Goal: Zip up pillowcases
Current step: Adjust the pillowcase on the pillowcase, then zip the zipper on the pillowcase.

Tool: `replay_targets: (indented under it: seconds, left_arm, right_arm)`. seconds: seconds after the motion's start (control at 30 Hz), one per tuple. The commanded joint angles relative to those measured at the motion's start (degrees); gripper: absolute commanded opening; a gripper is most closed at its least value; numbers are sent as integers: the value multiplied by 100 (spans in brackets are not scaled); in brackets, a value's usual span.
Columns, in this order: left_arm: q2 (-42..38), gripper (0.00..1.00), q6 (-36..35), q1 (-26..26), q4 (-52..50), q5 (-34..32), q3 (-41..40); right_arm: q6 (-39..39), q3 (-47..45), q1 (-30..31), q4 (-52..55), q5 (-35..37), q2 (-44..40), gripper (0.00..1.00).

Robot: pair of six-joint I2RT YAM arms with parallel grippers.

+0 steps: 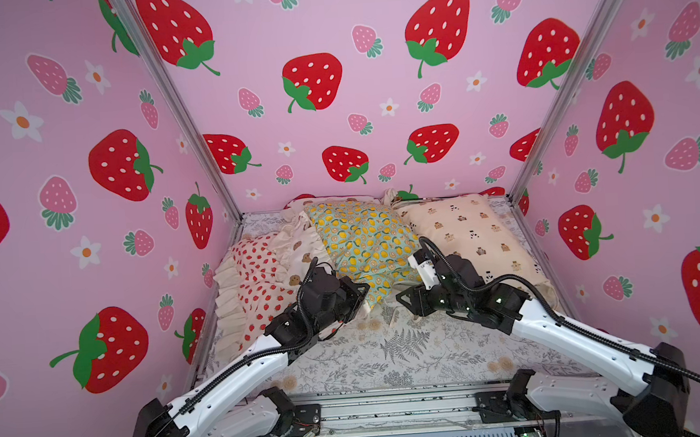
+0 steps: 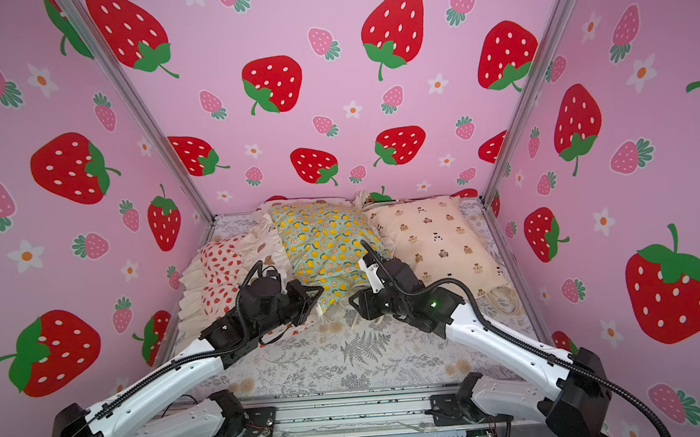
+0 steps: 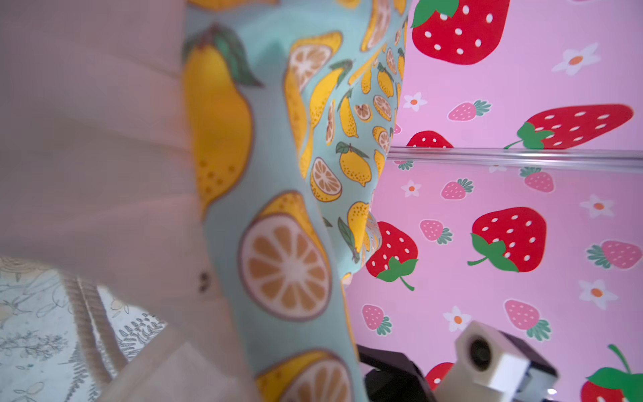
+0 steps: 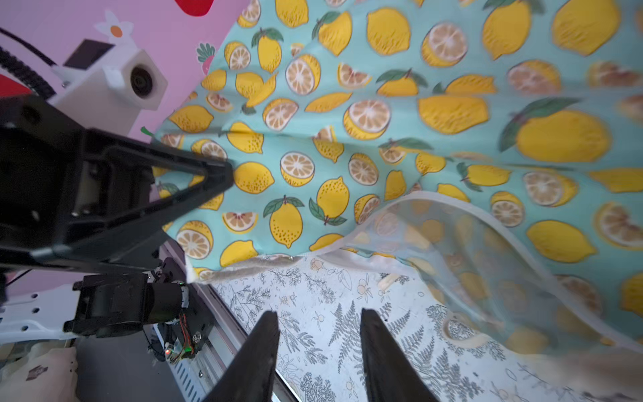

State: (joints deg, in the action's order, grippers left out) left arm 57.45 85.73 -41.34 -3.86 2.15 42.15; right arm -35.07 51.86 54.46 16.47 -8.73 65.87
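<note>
Both top views come from one head above the near edge of the fern-print sheet [image 1: 389, 350], tilted down toward the far wall [image 1: 374, 101]. They are wide and well back with the whole cell in frame, and we see nearly the same picture in each. Left wrist view sits right against the lemon pillowcase [image 3: 288, 209], blurred, facing past it to a pink wall [image 3: 522, 195]; the right wrist camera [image 3: 487, 351] shows in it. Right wrist view looks out along the right gripper [image 4: 319, 313], low over the sheet, near the same pillowcase, and catches the left gripper [image 4: 227, 170] and left wrist camera [image 4: 139, 81]. We find that pillowcase in all four.
</note>
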Motion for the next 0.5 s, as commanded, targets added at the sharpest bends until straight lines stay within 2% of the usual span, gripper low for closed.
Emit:
replay_targets:
  seconds: [0.0,0.1,0.23,0.47]
  left_arm:
    - [-137,0,743,12,-100,-104,34]
    - [-281,0,934,3,-4,-258,-82]
    - [-441,0,972,-4,-88,-429,-93]
    - [-463,0,1033,-1,-10,-429,-134]
  right_arm:
    - [79,-215,322,-1208,-29,146,34]
    - [278,-517,425,-1614,350,307,32]
    - [400,-1057,425,-2795,316,327,30]
    - [562,-1387,425,-4016,-219,571,30]
